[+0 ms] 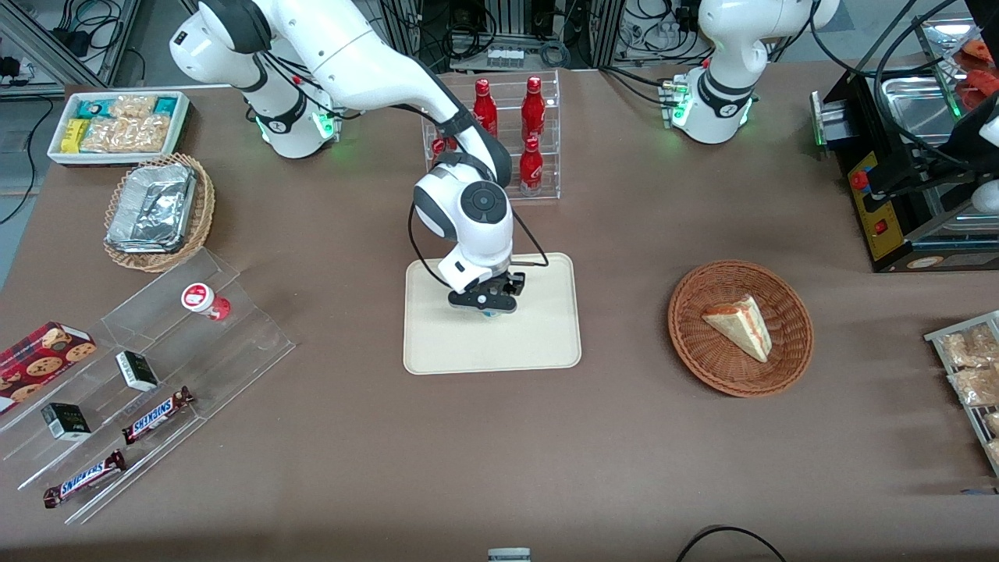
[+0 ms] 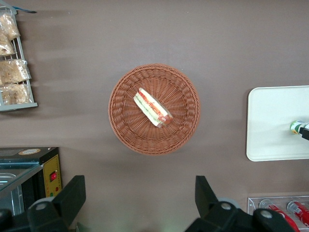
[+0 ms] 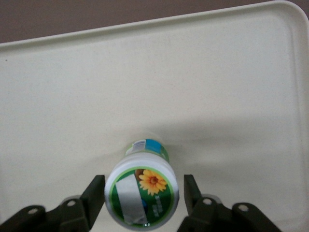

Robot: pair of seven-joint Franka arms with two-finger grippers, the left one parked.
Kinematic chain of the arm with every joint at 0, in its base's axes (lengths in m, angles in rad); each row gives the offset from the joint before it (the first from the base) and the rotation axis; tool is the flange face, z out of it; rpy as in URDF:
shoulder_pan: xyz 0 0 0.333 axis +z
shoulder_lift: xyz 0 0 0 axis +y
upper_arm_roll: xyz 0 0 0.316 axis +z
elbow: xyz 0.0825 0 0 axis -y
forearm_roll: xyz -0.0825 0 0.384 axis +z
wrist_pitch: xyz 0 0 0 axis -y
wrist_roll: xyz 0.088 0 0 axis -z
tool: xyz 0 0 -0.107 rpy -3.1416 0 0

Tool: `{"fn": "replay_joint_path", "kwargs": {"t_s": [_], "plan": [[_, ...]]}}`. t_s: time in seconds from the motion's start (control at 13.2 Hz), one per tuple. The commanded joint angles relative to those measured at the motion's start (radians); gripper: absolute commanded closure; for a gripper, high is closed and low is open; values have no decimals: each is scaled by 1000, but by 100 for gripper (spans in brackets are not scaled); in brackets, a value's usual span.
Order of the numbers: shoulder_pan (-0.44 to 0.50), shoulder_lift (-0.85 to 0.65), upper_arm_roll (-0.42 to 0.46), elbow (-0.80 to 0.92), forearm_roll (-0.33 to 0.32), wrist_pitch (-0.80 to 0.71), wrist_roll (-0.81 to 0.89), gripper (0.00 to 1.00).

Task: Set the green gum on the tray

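My pincer [image 3: 142, 193] is low over the tray [image 1: 538, 343], near its middle. The green gum [image 3: 143, 193] stands upright on the tray between my two fingers [image 3: 94, 195]. The fingers are apart, one on each side of the white lid, with a small gap at each side.

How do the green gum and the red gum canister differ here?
The green gum stands on the tray between the gripper fingers; the red canister sits on the clear tiered stand, untouched. The green lid shows a flower; the red one is red-and-white. Both are small cylinders.
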Motion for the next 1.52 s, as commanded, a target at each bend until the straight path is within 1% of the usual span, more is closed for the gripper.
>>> {"fn": "replay_joint_path", "kwargs": {"t_s": [0.0,0.15,0.38,0.53,0.61,0.68,0.76,0.91,1.06,1.29,1.44], "plan": [[-18,-4,2,24,23,-3,-15,0],[-35,-62,2,3,25,-35,-74,0],[-90,-203,3,-51,29,-156,-174,0],[-150,-340,5,-174,38,-172,-333,0],[-170,-419,2,-248,57,-175,-401,0],[-194,-487,-1,-300,57,-192,-432,0],[-220,-547,-3,-327,57,-242,-449,0],[-279,-627,-7,-327,57,-373,-493,0],[-364,-690,-7,-328,57,-471,-576,0],[-477,-760,-7,-330,57,-566,-645,0],[-553,-782,-7,-329,45,-603,-734,0]]}}
